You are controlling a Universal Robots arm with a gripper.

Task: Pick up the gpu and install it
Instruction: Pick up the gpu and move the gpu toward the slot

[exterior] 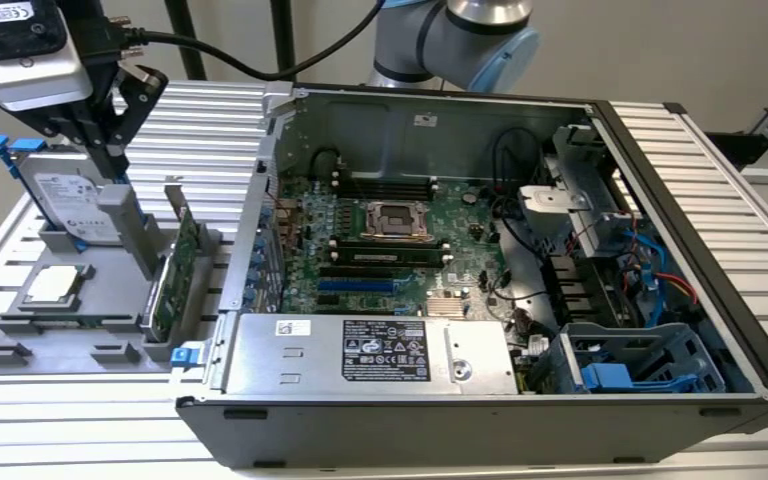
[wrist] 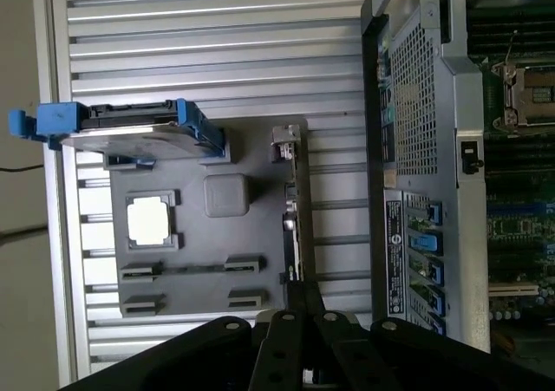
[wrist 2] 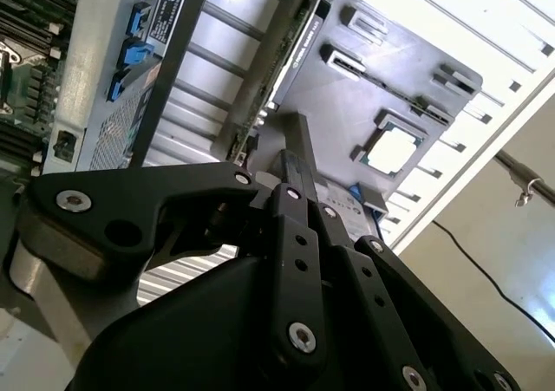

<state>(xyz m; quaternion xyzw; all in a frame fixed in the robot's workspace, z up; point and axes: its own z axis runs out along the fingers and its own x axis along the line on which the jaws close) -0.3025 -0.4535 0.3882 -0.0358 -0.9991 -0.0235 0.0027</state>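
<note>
The gpu [exterior: 175, 272] stands on edge in a slot of the grey holder [exterior: 84, 325], on the exterior view's left, just outside the open computer case [exterior: 491, 430]. It is a green card with a silver bracket at its far end. Both wrist views show the gpu [wrist: 293, 213] edge-on as a thin strip [wrist 2: 290, 53]. My gripper [exterior: 115, 165] hangs above the holder, over the card and a little apart from it. Its black fingers [wrist: 303, 294] are shut together with nothing between them, and the gripper [wrist 2: 293, 161] sits roughly in line with the card's edge.
A silver hard drive in a blue frame [exterior: 71, 200] stands at the holder's far end. A small square CPU chip [exterior: 55, 285] lies flat beside it. The motherboard [exterior: 384, 250] lies inside the case, with a power supply [exterior: 371, 350] along the near wall. Everything rests on a ribbed aluminium table [exterior: 77, 420].
</note>
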